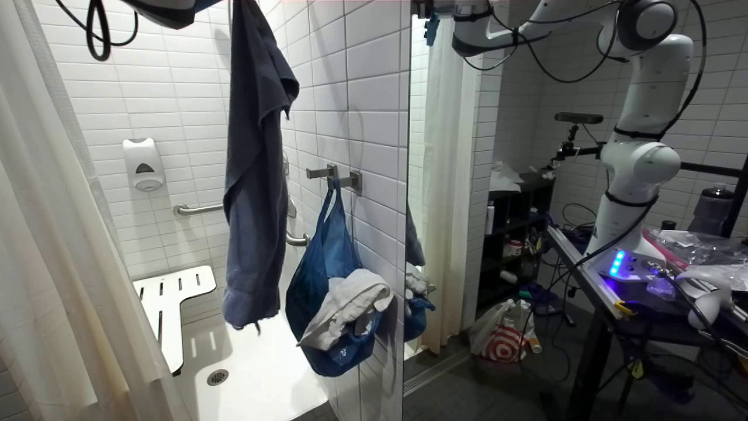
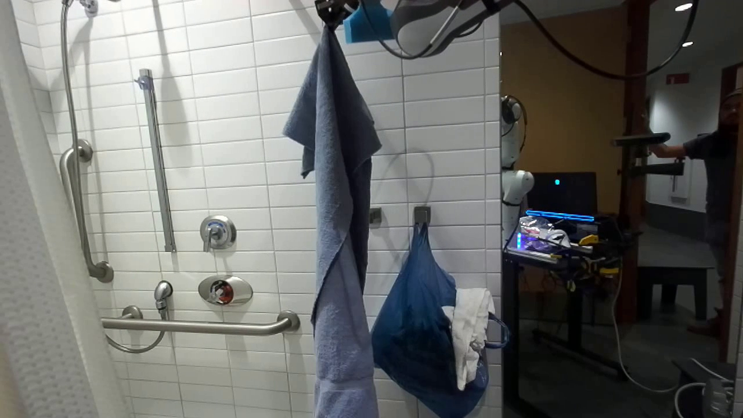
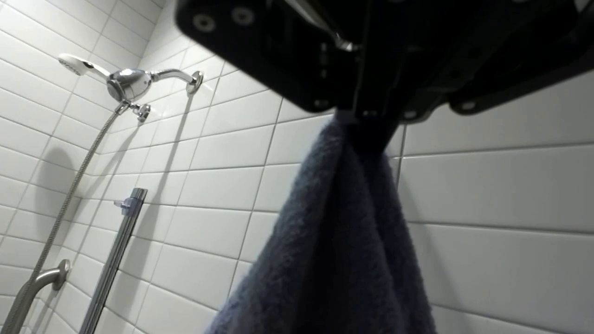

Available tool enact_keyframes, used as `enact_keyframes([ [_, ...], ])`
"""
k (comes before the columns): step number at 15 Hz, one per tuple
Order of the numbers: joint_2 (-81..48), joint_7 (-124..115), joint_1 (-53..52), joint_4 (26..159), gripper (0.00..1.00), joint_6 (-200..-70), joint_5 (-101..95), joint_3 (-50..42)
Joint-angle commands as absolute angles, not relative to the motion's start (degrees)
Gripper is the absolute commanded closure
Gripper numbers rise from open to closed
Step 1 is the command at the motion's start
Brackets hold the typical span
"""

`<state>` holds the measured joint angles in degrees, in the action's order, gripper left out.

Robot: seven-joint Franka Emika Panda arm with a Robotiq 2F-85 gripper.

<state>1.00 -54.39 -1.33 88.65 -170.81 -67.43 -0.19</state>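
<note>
The gripper (image 3: pixel 366 134), pinched closed on the towel (image 3: pixel 343 241) at the wrist view's upper centre, should move it slowly, clear of the bag (image 2: pixel 413 319) low in both exterior views.

– There's the Panda arm (image 1: pixel 654 88), reflected at two o'clock in an exterior view, standing upright with its forearm (image 1: pixel 558 10) flung towards nine!
– And down at the base (image 1: pixel 634 260)?
– Glowing blue, just past three!
– Now the Robotiq gripper (image 3: pixel 361 127)!
– Wrist view, it hangs in from twelve to one, fingers (image 3: pixel 373 137) pinched together, aimed down at six!
</note>
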Motion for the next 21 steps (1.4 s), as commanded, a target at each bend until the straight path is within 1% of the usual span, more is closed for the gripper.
enact_keyframes([
  [1,-0.4,-52.5,-1.4,86.3,1.00,-170.5,-65.3,-0.2],
  [9,-4.7,-39.8,-1.6,83.2,1.00,-168.7,-48.7,1.2],
  [21,-10.4,-32.8,0.5,74.3,1.00,-162.9,-40.3,0.9],
])
